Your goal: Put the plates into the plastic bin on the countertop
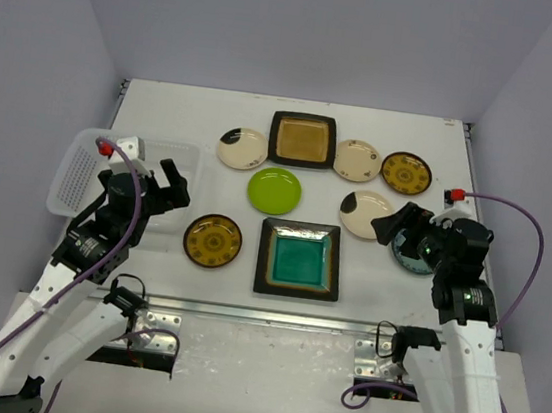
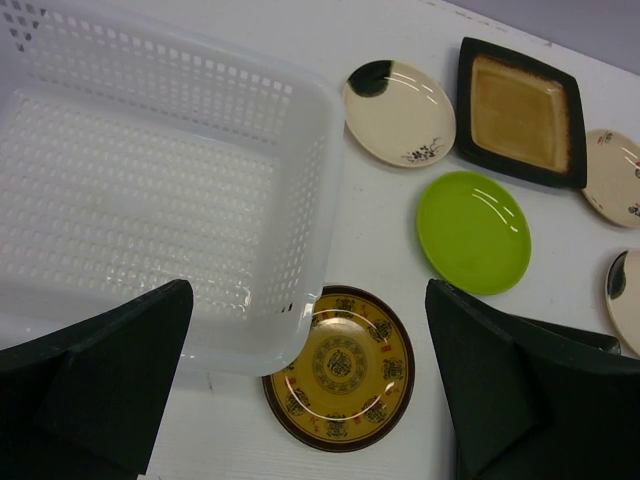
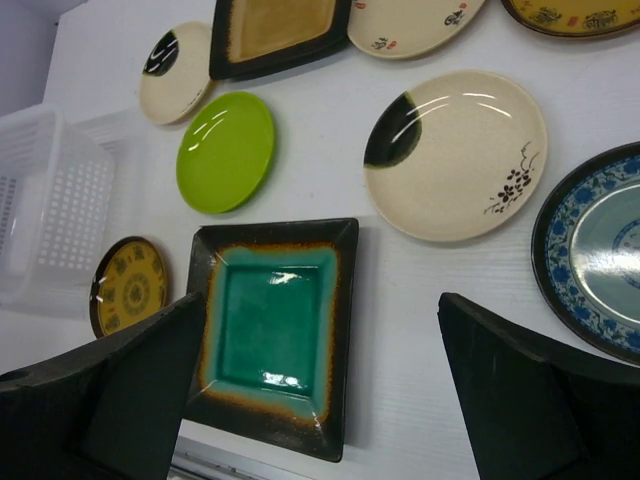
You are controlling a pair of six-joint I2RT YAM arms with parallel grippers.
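The empty white mesh plastic bin stands at the left of the white countertop. Plates lie across the middle: a teal square, an amber square, a lime-green round, cream ones with dark patches, another cream one, and two brown-yellow patterned ones. A blue-grey plate lies partly under my right arm. My left gripper is open and empty above the bin's near right corner. My right gripper is open and empty to the right of the teal square.
A metal rail runs along the countertop's front edge. Grey walls close in the back and both sides. The bin's corner overlaps the rim of the near brown-yellow plate in the left wrist view.
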